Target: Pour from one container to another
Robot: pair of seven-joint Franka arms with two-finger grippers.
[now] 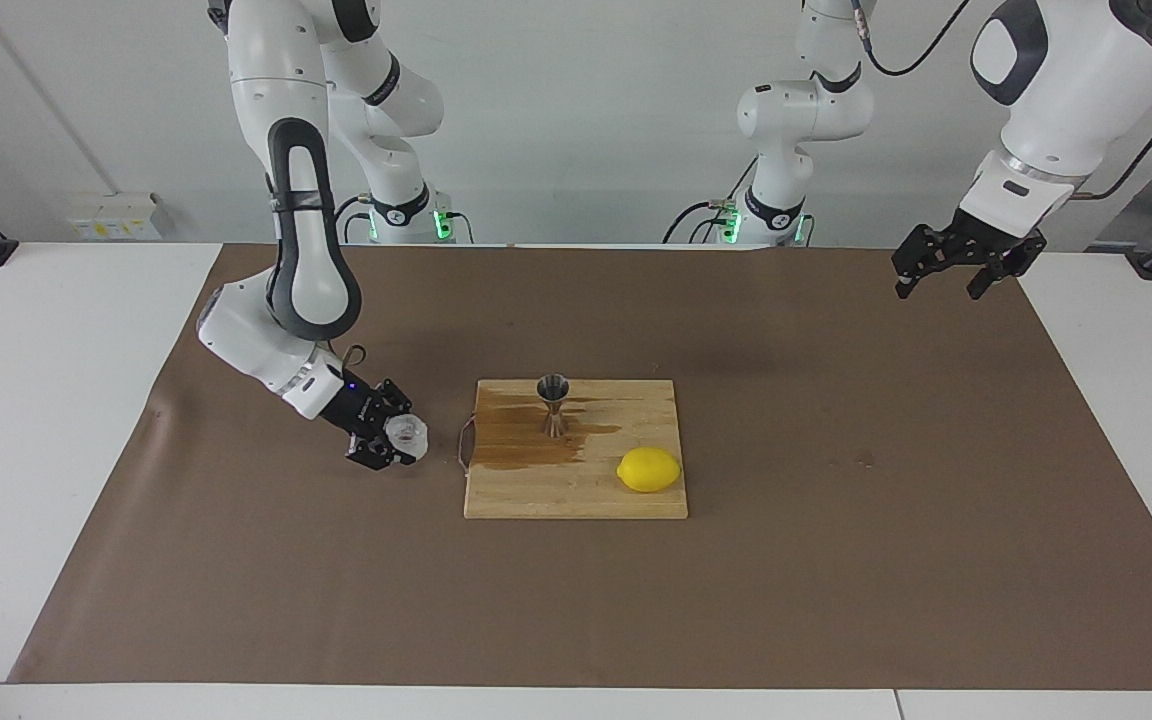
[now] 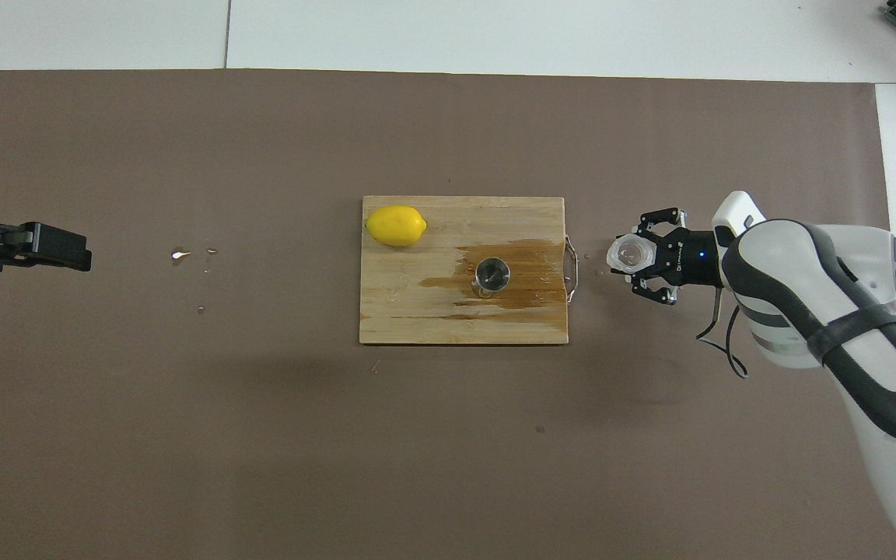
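Beside board (image 1: 576, 490) handle, right end effector (image 1: 391, 442) grips plastic cup (image 1: 406, 434) about upright, mouth up; left end effector (image 1: 956, 268) spread wide, waiting.

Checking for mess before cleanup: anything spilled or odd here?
Yes: a dark wet stain spreads across the cutting board around the upright jigger, and droplets lie on the brown mat toward the left arm's end.

Brown mat (image 1: 836, 560) on table (image 1: 36, 400), bearing cutting board (image 1: 576, 490)
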